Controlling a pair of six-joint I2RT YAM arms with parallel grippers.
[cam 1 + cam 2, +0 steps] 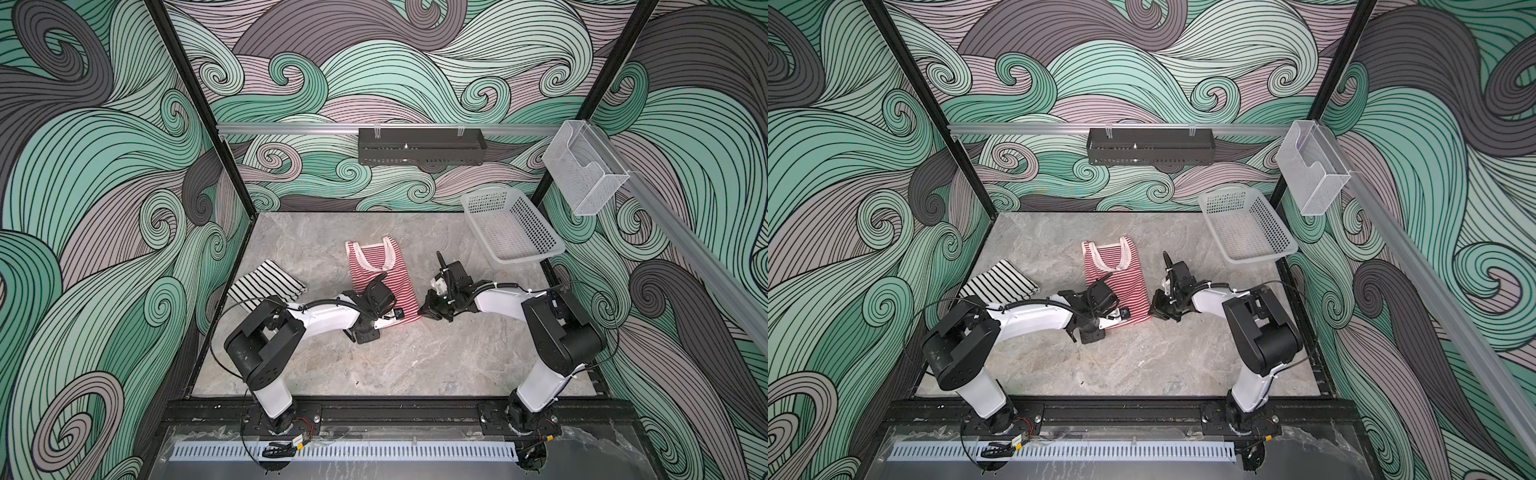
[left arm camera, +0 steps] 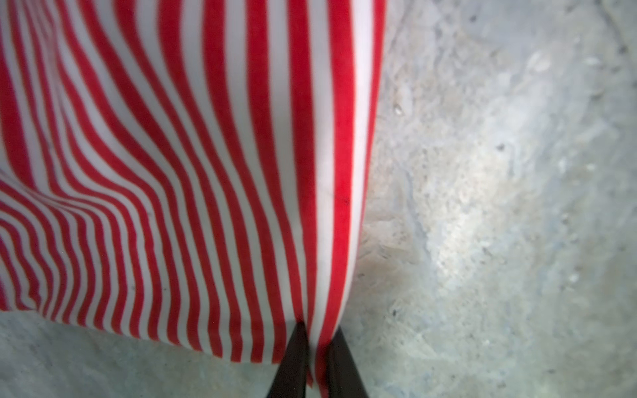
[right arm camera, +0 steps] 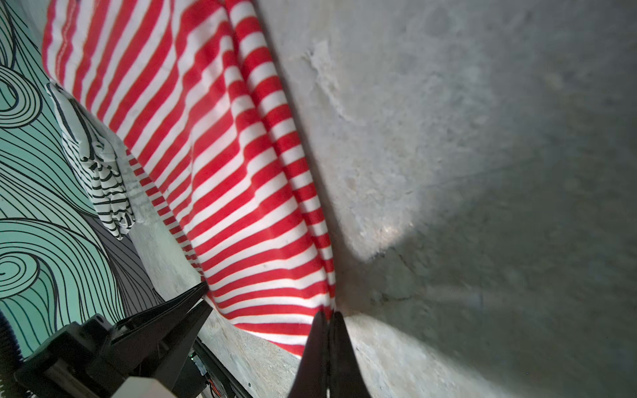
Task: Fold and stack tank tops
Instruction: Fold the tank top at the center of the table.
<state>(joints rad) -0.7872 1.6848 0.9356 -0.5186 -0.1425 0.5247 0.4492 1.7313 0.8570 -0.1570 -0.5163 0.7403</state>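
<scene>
Wrist views: with left end effector (image 2: pixel 319 332) and right end effector (image 3: pixel 327 315) pinched closed on red-and-white tank top (image 2: pixel 206 172) hem, lift evenly toward its neckline.

Left arm (image 1: pixel 328 318) and right arm (image 1: pixel 498 301) are reaching inward, elbows bent, wrists tipping down low. Left hand (image 2: pixel 319 332) and right hand (image 3: pixel 327 315) are both pinching the red-and-white tank top (image 1: pixel 395 282) hem, fingers closed.
</scene>
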